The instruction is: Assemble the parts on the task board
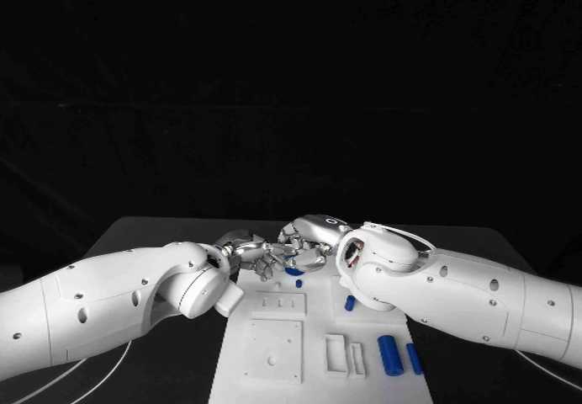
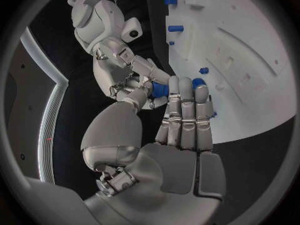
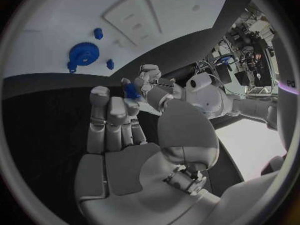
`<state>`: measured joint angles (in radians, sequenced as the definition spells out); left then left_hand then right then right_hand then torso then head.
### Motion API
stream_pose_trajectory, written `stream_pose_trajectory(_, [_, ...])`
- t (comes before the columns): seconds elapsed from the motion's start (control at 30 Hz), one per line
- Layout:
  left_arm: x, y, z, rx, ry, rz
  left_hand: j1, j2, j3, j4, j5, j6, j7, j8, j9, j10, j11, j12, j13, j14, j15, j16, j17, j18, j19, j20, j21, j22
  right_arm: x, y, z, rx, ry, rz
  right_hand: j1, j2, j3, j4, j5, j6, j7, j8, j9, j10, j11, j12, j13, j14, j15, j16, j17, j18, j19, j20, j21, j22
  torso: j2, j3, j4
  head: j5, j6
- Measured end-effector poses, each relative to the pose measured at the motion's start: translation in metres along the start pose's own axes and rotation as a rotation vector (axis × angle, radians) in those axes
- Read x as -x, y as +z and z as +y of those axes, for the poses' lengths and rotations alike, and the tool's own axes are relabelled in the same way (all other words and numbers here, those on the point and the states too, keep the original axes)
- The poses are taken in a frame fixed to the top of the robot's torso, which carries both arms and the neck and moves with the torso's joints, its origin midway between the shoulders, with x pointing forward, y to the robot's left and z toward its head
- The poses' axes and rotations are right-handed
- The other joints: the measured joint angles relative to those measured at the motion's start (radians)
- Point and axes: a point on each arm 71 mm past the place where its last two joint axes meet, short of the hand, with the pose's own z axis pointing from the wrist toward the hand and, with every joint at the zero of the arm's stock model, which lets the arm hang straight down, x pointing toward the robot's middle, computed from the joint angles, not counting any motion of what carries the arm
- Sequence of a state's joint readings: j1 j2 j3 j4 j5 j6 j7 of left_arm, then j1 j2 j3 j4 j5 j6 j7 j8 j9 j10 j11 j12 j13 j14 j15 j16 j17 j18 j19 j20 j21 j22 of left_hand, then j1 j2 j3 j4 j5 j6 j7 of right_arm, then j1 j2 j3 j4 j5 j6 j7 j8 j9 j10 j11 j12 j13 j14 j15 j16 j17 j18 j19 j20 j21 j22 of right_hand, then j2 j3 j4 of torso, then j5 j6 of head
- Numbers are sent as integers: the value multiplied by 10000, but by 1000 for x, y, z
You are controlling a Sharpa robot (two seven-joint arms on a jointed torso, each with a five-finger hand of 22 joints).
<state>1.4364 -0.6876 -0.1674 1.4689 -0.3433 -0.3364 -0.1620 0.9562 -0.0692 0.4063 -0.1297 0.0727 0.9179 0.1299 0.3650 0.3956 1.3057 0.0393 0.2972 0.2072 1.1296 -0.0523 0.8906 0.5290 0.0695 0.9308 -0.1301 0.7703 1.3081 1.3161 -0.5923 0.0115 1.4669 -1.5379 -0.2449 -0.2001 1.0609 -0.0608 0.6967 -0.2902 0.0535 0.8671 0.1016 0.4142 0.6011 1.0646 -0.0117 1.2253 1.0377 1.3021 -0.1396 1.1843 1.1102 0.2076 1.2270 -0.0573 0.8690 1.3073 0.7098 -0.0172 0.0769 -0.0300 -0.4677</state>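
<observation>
On the black bench (image 1: 145,231) the white task board (image 1: 273,337) lies under both hands, where the left hand (image 1: 249,252) and right hand (image 1: 309,244) meet, fingers (image 2: 181,105) together pinching a small blue part (image 2: 160,89) above the board's far end, while the right wrist view reveals a blue gear (image 3: 82,54) on the board.

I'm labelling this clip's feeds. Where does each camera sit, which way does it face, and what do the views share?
Head view: on the robot's head, looking down at the board; both white arms come in, the left hand and the right hand meet at the board's far end.
Left wrist view: behind the left hand, facing the right hand and the board.
Right wrist view: behind the right hand, facing the left hand and the board.
Shared: both hands, the board and a blue part at the fingertips.
</observation>
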Motion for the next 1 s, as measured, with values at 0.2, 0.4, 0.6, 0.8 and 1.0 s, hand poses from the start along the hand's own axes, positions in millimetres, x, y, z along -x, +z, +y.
stream_pose_trajectory(0.2, [-1,1,0,43,5,4,-30,136,-27,-141,473,172,-43,-21,-9,0,0,0,51,0,0,0,-13,-9,0,1,51,-1,0,0,-1,-57,-6,10,0,0,0,0,0,0,-1,0,37,1,-1,0,0,-1,2,0,0,0,-1,0,0,0,-1,4,-12,16,-13])
stream_pose_trajectory(0.4, [-2,2,0,102,9,8,19,409,-8,-385,1063,275,-82,-58,-16,58,-57,0,106,0,0,46,-36,-37,1,1,111,-2,-1,0,-1,-87,-5,37,0,0,4,5,0,1,-1,2,48,3,-3,-28,0,-4,6,1,-1,0,-1,1,0,0,-1,3,-14,33,-23])
stream_pose_trajectory(0.6, [-2,2,1,165,-2,23,184,713,568,-923,1415,384,-81,-71,-26,111,-109,0,191,0,0,46,-78,-162,-20,-20,187,-64,-3,0,-1,-80,3,73,0,-1,54,-1,-1,20,-20,6,47,18,-18,-29,1,-4,9,3,-1,0,-1,2,0,0,-1,9,-8,38,-44])
stream_pose_trajectory(0.8, [-2,1,1,182,-39,31,419,482,1949,-760,847,447,-17,-108,-84,199,-124,0,257,3,-2,116,-111,-233,-22,-20,272,-114,-4,0,-1,-71,7,101,0,-1,53,-1,-2,25,-25,-1,24,18,-18,-30,1,-13,21,-20,-1,0,-1,3,0,0,-1,10,0,39,-48])
stream_pose_trajectory(1.0, [-1,1,1,193,-67,44,419,482,2018,-783,810,446,-16,-106,-81,199,-124,-38,268,40,-39,116,-112,-231,-21,-19,344,-114,-5,0,-1,-50,11,106,0,-1,110,0,-2,25,-25,-13,43,19,-19,-30,1,13,6,-42,-1,2,0,4,0,0,6,3,0,32,-54])
